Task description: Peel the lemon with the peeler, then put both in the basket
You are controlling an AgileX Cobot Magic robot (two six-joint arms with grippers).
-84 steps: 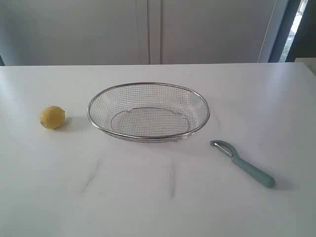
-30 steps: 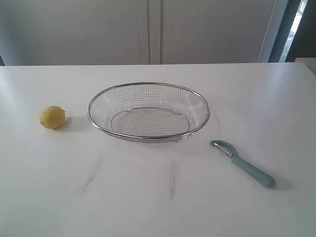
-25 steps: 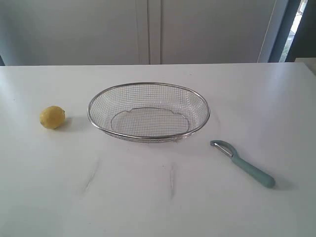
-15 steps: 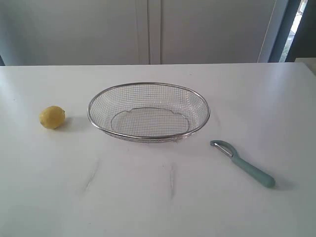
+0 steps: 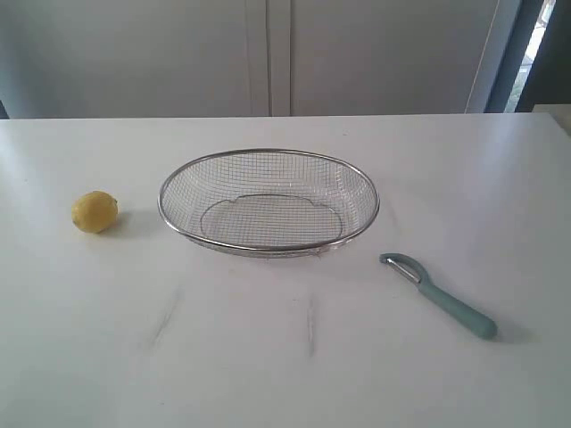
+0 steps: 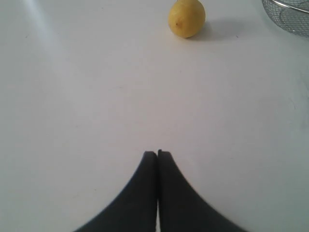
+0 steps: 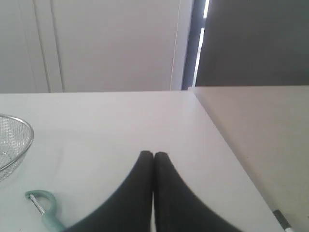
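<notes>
The yellow lemon (image 5: 95, 212) lies on the white table, left of the wire mesh basket (image 5: 268, 152). Right of the basket and nearer the front, the peeler (image 5: 440, 298) lies flat, its teal handle pointing to the front right. No arm shows in the exterior view. In the left wrist view my left gripper (image 6: 157, 153) is shut and empty, well short of the lemon (image 6: 186, 18). My right gripper (image 7: 153, 154) is likewise shut on nothing, with the peeler's blade head (image 7: 42, 199) off to one side and the basket rim (image 7: 25, 145) at the frame's edge.
The white table (image 5: 285, 357) runs to a far edge before grey cabinet doors (image 5: 268, 53). Two faint scuff marks (image 5: 310, 325) show near the front. A second tabletop (image 7: 256, 130) adjoins on the right.
</notes>
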